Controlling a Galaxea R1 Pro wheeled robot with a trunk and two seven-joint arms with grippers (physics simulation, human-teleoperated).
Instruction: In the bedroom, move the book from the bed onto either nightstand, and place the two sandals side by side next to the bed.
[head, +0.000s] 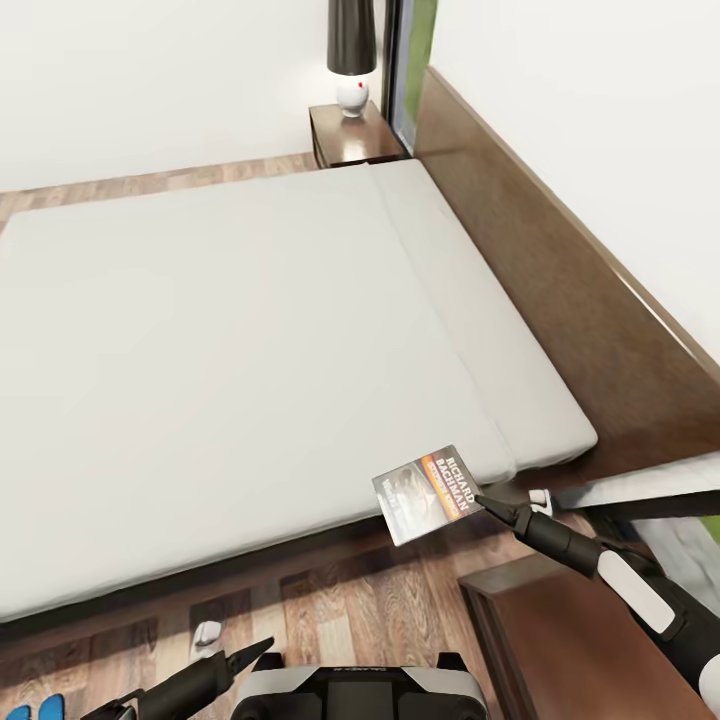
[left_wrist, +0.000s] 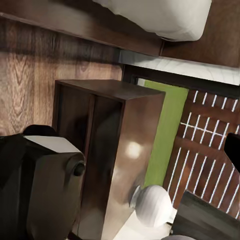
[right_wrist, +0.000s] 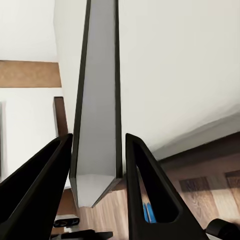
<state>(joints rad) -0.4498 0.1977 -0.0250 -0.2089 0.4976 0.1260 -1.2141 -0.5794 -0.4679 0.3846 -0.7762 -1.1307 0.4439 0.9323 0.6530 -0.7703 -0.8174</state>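
The book (head: 428, 495), a thin paperback with an orange band and white lettering, hangs in the air just off the bed's near corner, above the wood floor. My right gripper (head: 490, 503) is shut on its edge. In the right wrist view the book (right_wrist: 97, 100) stands edge-on between the two black fingers (right_wrist: 145, 180). The bed (head: 250, 350) has a bare grey mattress and a dark headboard. One nightstand (head: 570, 640) is close at the lower right and another nightstand (head: 345, 140) sits at the bed's far side. Blue sandals (head: 35, 710) peek in at the bottom left. My left gripper (head: 252, 652) is open and low.
A lamp (head: 351, 60) with a dark shade and white base stands on the far nightstand. The left wrist view looks at the near nightstand (left_wrist: 115, 150), a white lamp base (left_wrist: 152, 205), the mattress corner (left_wrist: 165, 17) and a window with a slatted fence (left_wrist: 205, 145).
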